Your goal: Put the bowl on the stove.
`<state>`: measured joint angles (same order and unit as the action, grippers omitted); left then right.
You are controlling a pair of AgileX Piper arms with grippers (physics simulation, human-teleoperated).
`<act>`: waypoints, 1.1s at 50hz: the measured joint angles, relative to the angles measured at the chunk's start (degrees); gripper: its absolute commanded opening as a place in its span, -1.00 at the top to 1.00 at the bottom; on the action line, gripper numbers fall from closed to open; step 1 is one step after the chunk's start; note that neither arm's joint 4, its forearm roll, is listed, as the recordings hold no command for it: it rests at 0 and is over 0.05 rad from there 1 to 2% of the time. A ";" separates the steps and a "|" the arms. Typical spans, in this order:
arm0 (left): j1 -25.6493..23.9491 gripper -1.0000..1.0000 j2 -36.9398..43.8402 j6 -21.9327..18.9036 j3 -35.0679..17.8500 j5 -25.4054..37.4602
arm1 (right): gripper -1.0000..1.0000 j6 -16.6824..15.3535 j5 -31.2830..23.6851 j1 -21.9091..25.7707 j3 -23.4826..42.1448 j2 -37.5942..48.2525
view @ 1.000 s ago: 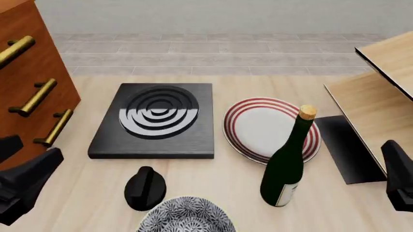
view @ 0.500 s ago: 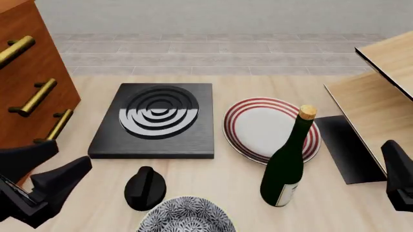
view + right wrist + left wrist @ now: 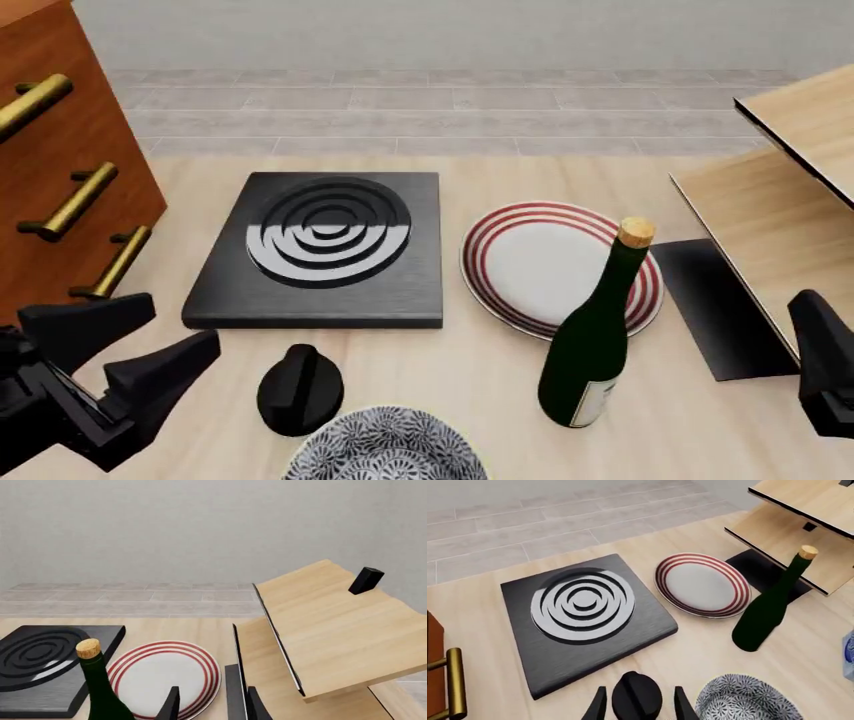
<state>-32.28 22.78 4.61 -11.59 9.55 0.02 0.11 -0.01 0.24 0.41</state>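
The blue-and-white patterned bowl [image 3: 384,447] sits at the table's near edge, partly cut off by the front view, and shows again in the left wrist view [image 3: 747,701]. The black stove [image 3: 320,248] with its ringed burner [image 3: 583,604] lies farther back, with nothing on it. My left gripper [image 3: 140,348] hovers open at the lower left, to the left of the bowl and apart from it. In its wrist view its two fingers [image 3: 597,706] frame the small black knob. My right gripper [image 3: 212,706] is open and holds nothing, far right by the wooden shelf.
A black knob [image 3: 300,390] stands between bowl and stove. A red-ringed plate [image 3: 561,265] and a dark green corked bottle [image 3: 594,345] are to the right. A wooden drawer cabinet with brass handles [image 3: 67,205] borders the left. A slanted wooden shelf [image 3: 781,200] borders the right.
My left gripper has moved rightward and further into the front view, toward the knob and bowl, with its fingers apart. The right arm and all objects have stayed still.
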 measured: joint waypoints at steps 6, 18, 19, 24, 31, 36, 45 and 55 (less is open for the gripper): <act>-0.44 -1.00 0.31 -0.34 -0.22 0.36 | -1.00 0.00 0.00 0.00 0.00 0.00; -1.28 -1.00 -0.21 -0.71 -0.66 1.80 | -1.00 0.00 0.00 0.00 0.00 0.00; -1.40 -1.00 -0.23 -0.69 -0.68 1.91 | -1.00 0.00 0.00 0.00 0.00 0.00; -2.55 -1.00 0.05 -0.10 -0.90 2.23 | -1.00 0.00 0.00 0.00 0.00 0.00; -4.28 -1.00 0.54 0.86 -1.10 2.53 | -1.00 0.00 0.00 0.00 0.00 0.00; -5.72 -1.00 1.40 1.73 -1.03 2.09 | -1.00 0.00 0.00 0.00 0.00 0.00; -8.53 -1.00 4.82 3.56 -0.99 -0.74 | -1.00 0.00 0.00 0.00 0.00 0.00; -11.48 -1.00 10.54 4.42 -1.10 -5.59 | -1.00 0.00 0.00 0.00 0.00 0.00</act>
<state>-43.75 33.32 9.03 -12.69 3.96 0.02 0.11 -0.01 0.24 0.41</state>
